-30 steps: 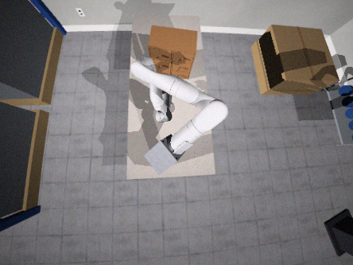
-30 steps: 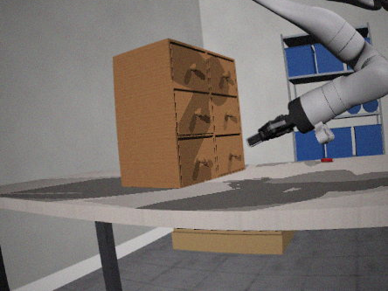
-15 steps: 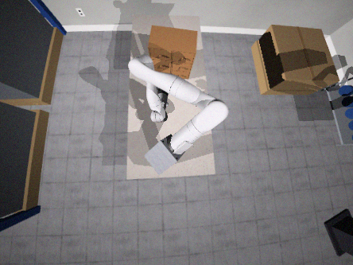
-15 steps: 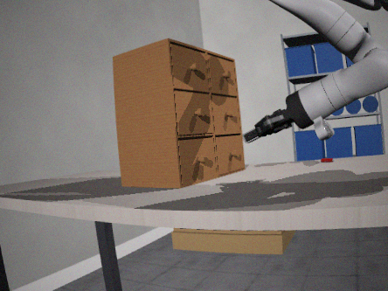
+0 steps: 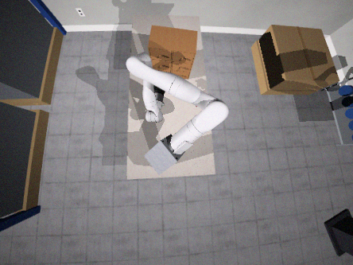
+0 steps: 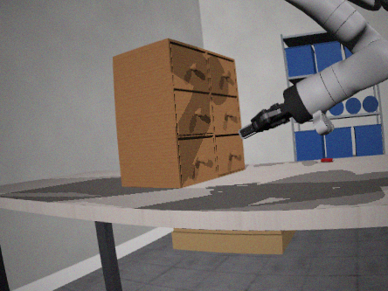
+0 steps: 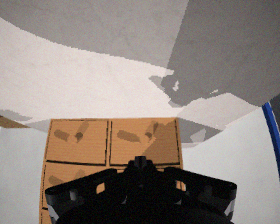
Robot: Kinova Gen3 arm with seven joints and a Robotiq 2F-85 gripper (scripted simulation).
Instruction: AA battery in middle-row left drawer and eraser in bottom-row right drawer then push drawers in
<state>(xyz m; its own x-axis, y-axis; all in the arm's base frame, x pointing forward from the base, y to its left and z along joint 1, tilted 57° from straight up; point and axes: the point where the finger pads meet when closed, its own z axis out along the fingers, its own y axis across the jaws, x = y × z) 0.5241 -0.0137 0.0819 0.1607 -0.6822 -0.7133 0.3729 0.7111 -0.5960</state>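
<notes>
The small wooden chest [image 6: 179, 111] stands on the table with its six drawers facing my arm; all look pushed in. It also shows from above [image 5: 172, 51] and in the wrist view [image 7: 111, 142]. My gripper [image 6: 245, 132] is shut and empty. It hovers above the table a short way in front of the chest's left column, at about the height of the middle and bottom rows, pointing at the drawer fronts. In the wrist view the shut fingertips [image 7: 141, 163] cover part of the chest front. I see no AA battery and no eraser in any view.
A small red object [image 6: 327, 159] lies on the table far behind the gripper. The arm's grey base block [image 5: 160, 161] sits at the table's near end. A cardboard box [image 5: 296, 59] and blue shelves [image 6: 332, 98] stand off the table.
</notes>
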